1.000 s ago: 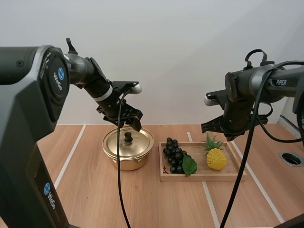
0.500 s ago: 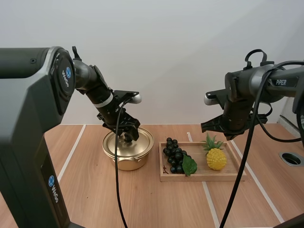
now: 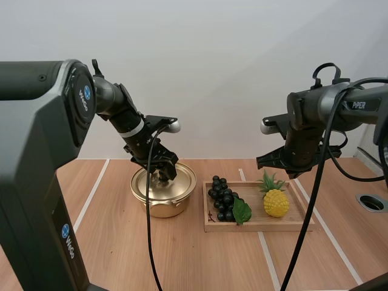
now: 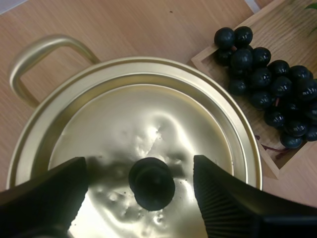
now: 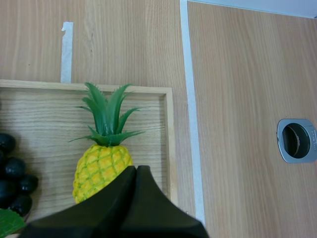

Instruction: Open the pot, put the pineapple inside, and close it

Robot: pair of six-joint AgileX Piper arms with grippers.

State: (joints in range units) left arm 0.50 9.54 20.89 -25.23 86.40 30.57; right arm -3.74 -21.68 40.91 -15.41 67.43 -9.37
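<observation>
1. The knob (image 4: 151, 182) could be gripped badly. In the left wrist view it is seen between the fingers of the left pincer (image 4: 140, 166), but not exactly in the middle of the gap. If the fingers are closed like this, one finger would probably arrive first, and the knob could be pushed aside or could slip out.
2. The lid (image 4: 148, 119) could be lifted tilted. Its rim may then catch on the pot (image 3: 162, 203), and the pot could be dragged over the tabletop (image 3: 121, 242) toward the grapes (image 4: 267, 79), which are just beside it.
3. The left pincer is spread wide, one ribbed face on each side of the knob. Nothing is held, and no finger appears to touch the knob. Whether the tips touch the lid cannot be told.
4. The right pincer (image 5: 136, 171) is pressed together as one wedge. Nothing is held; it hovers above the pineapple (image 5: 101, 168).
5. The pineapple is lying in the tray (image 3: 254, 225), at the end far from the pot, with the grapes between them. The pot is closed.
</observation>
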